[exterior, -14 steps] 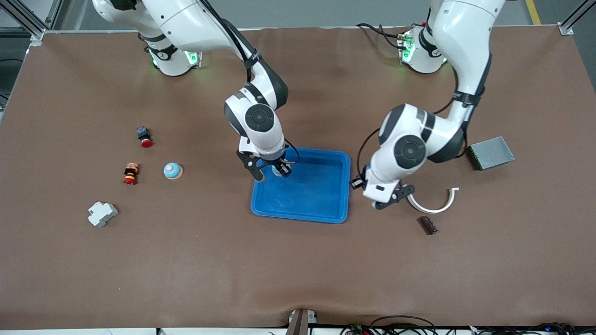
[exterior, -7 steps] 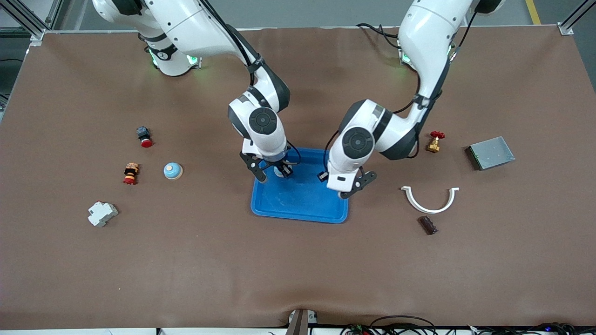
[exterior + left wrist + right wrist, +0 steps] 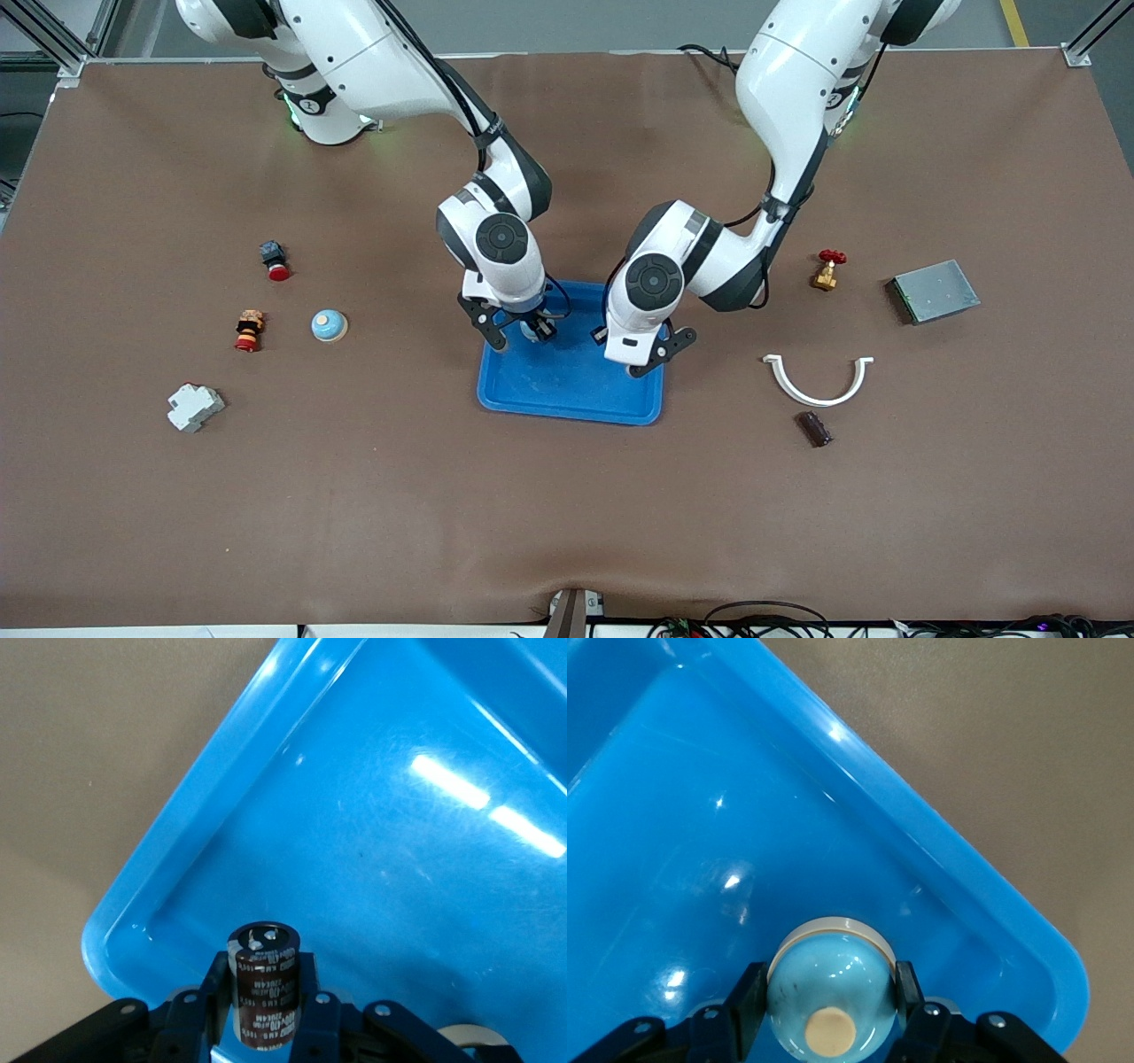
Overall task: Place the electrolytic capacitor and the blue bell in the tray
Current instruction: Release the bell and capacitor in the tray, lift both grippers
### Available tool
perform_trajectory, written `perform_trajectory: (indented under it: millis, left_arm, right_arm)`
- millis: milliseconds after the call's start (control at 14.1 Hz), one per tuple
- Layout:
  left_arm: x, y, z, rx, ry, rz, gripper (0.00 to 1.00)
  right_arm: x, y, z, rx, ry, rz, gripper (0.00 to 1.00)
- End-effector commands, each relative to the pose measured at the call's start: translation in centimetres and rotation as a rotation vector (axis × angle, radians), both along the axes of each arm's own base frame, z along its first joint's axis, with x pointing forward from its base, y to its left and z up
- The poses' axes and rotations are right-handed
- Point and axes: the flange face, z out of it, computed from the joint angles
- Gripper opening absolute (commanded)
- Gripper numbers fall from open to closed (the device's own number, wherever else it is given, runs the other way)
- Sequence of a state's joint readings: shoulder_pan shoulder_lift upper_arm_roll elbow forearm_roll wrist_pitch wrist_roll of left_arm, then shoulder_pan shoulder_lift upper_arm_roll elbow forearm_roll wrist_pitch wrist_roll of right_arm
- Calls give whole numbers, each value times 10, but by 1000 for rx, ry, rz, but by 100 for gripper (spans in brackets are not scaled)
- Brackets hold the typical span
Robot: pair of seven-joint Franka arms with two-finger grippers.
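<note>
Now both arms are over the blue tray [image 3: 567, 400] in the middle of the front view. The right claw [image 3: 519, 330] hangs over the tray's upper corner toward the right arm's end, and its fingers are clamped on either side of the blue bell [image 3: 826, 990], dome and tan button facing the wrist camera. The left claw [image 3: 651, 353] is over the tray's edge toward the left arm's end, pinching the capacitor [image 3: 264, 979], a dark brown can with printed lettering, held upright with its silver top showing. It sits just inside a rounded corner of the tray (whether either piece touches the tray floor, I can't tell).

Out on the brown counter [image 3: 567, 514], a second bell [image 3: 329, 325] lies in the middle of the frame toward the right arm's end. A second dark capacitor [image 3: 814, 429] lies lower in the frame toward the left arm's end, just below a white curved clip [image 3: 819, 381].
</note>
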State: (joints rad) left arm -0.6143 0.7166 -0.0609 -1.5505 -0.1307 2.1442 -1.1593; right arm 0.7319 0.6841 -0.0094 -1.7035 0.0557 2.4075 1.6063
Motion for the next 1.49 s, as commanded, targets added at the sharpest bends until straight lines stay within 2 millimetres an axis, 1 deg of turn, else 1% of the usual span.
perform_trajectory:
  millis: [0,142,284,355,426,497,568,639,710,781,923,994,1065,1136,1207,1278,1349,1420]
  left_arm:
    - [1,-4,-5,5,0,9,5]
    - [-2,-4,-12,12,10,5,6]
    - [-2,-4,-19,17,16,4,7]
    - [-2,-4,-19,17,15,1,7]
    - [-2,-3,-20,15,17,-3,7]
    - [-1,-2,-22,17,20,-4,7]
    - [-2,-2,-24,18,22,-6,7]
    - [-3,-2,-27,20,25,-6,8]
    - [-3,-2,-28,21,26,-6,12]
    - [-3,-2,-29,21,28,-3,14]
    - [-4,-3,-30,23,28,-6,34]
    - [-3,-2,-30,24,28,-7,50]
    - [-3,-2,-30,24,27,-9,72]
    - [-5,-3,-30,26,27,-6,85]
    - [-10,-8,-32,37,23,-19,100]
    - [-10,-9,-31,43,17,-21,100]
    - [-10,-9,-30,44,15,-18,100]
    - [-8,-9,-27,41,11,-18,100]
  right_arm:
    - [3,4,-4,-15,-13,-11,99]
    - [1,6,-1,-31,-23,16,100]
    - [9,1,11,-40,-15,26,100]
    - [14,-2,20,-63,14,26,100]
    - [21,-7,35,-93,52,27,100]
    - [29,-17,62,-115,88,61,100]
    - [35,-36,85,-129,124,123,100]
    - [42,-57,117,-122,128,174,100]
    - [48,-82,143,-101,109,179,100]
    - [51,-106,169,-84,85,176,100]
    - [54,-146,204,-64,73,271,100]
    - [55,-165,218,-55,63,280,100]
    - [52,-180,230,-50,52,278,100]
    - [50,-191,237,-46,47,284,100]
    - [48,-205,239,-42,50,335,100]
    - [42,-220,234,-41,63,399,100]
    - [38,-240,229,-36,72,437,100]
    - [32,-256,224,-29,73,455,100]
